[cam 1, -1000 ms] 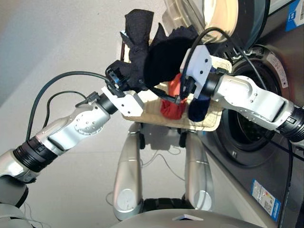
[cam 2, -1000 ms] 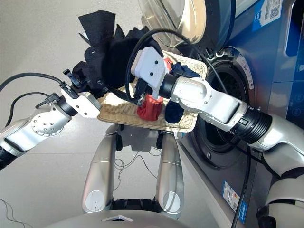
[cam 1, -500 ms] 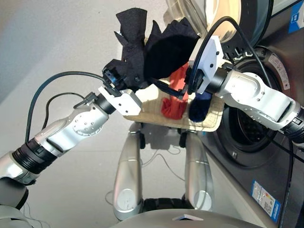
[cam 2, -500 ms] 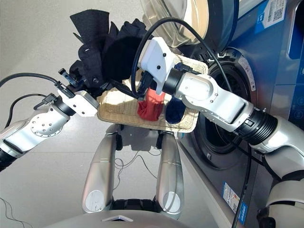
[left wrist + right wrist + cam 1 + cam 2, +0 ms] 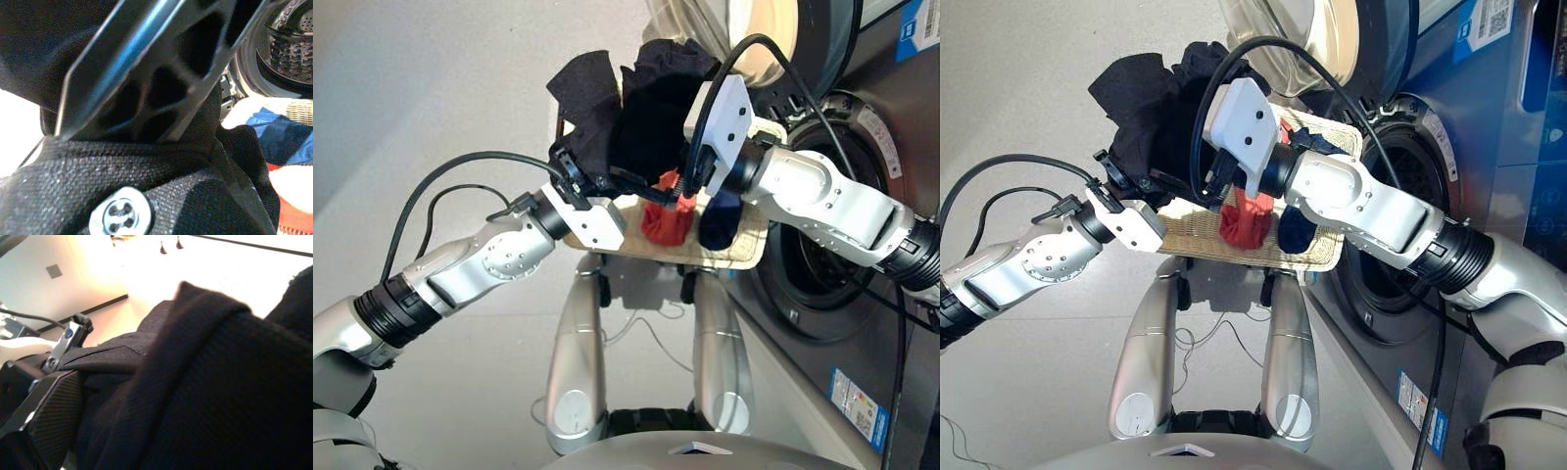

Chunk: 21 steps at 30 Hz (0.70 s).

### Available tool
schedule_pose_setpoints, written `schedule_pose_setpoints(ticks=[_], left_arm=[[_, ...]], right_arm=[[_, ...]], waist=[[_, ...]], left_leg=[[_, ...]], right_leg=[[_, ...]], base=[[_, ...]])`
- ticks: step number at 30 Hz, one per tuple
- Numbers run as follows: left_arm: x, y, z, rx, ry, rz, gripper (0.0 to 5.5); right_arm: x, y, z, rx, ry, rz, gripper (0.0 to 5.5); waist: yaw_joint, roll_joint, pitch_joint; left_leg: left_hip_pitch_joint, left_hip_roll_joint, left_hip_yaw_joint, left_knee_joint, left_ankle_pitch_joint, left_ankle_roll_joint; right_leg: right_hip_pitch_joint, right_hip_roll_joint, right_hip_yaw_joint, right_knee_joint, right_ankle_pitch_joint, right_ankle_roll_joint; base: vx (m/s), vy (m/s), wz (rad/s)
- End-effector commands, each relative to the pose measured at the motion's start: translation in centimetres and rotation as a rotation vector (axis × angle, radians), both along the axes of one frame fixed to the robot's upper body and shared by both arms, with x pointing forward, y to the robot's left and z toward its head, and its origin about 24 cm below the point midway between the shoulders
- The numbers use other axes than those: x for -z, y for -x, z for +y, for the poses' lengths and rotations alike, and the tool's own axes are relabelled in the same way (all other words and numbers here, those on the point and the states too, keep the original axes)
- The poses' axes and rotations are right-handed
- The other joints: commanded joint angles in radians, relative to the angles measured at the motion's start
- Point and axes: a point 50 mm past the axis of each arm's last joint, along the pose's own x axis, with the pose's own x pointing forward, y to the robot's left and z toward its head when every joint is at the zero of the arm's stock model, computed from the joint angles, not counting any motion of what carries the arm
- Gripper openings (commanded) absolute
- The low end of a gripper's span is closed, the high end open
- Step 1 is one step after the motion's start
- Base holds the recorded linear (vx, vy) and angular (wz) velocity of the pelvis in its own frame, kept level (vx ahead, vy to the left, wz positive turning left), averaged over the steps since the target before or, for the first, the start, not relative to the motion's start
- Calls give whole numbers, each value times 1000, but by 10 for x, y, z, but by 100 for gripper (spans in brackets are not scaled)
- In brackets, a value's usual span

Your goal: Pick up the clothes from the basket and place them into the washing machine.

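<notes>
I have the black garment [image 5: 631, 113] up off the basket, bunched into a loose heap between my two arms at about 12 o'clock in the head view. It is soft, light cloth with no stiffness, so it sags and folds wherever it is unsupported; I judge a pinch on a thick fold or seam will hold better than one on a single loose layer, which could slip out. My left tool [image 5: 579, 174] is clamped on a lower fold of it: the wrist view shows black weave pressed right against a finger [image 5: 146, 63]. My right tool [image 5: 690, 181] sits at the garment's 5 o'clock edge, but cloth fills its wrist view and I cannot tell how its fingers stand.

The cream wicker basket [image 5: 1190, 230] sits just below, with two pieces left in it: the coral-red garment [image 5: 666, 217] at the centre and the navy garment [image 5: 720, 217] touching it at 3 o'clock.

The washing machine [image 5: 862, 147] stands at 2 o'clock with its glass door [image 5: 759, 29] swung open. The perforated drum [image 5: 293, 49] shows through the porthole, with no clothing in the part I can see.
</notes>
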Motion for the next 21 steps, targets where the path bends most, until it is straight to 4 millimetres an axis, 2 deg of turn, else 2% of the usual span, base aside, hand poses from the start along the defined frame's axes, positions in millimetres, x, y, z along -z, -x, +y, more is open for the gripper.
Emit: schedule_pose_setpoints(ticks=[1,7,13,14,15,16,21], left_arm=[[-35,27,-37,252,123,-129,0],[-41,30,-41,277,144,-141,0],[-42,30,-42,273,152,-144,0],[-42,30,-41,271,156,-143,0],[-42,29,-39,258,165,-150,0],[-42,29,-39,257,165,-150,0],[-44,24,-32,192,178,-201,0]], right_arm=[[-22,27,29,-198,-45,-59,550],[-10,13,36,-149,-69,9,550],[-5,10,37,-133,-83,29,550],[-5,9,36,-127,-86,28,336],[-4,8,33,-108,-96,24,185],[-4,8,33,-108,-96,24,0],[-3,4,21,-38,-161,6,0]], waist=[[-19,37,-13],[-12,43,-13],[-11,44,-13],[-11,44,-13],[-11,44,-13],[-11,44,-13],[-14,43,-13]], left_leg=[[5,62,-23,113,-87,-88],[-34,59,-31,168,-108,-83],[-45,56,-30,170,-110,-81],[-44,55,-29,168,-110,-81],[-45,55,-29,173,-111,-80],[-45,55,-29,174,-111,-80],[-47,54,-31,177,-115,-77]], right_leg=[[-1,6,15,-10,-16,42],[-32,-1,18,43,-33,34],[-41,-5,19,42,-31,35],[-40,-5,20,41,-31,35],[-42,-3,22,44,-30,34],[-42,-3,23,44,-30,34],[-42,-2,27,42,-31,33]], base=[[0,0,0],[0,0,0],[0,0,0],[0,0,0],[0,0,0],[0,0,0],[0,0,0]])
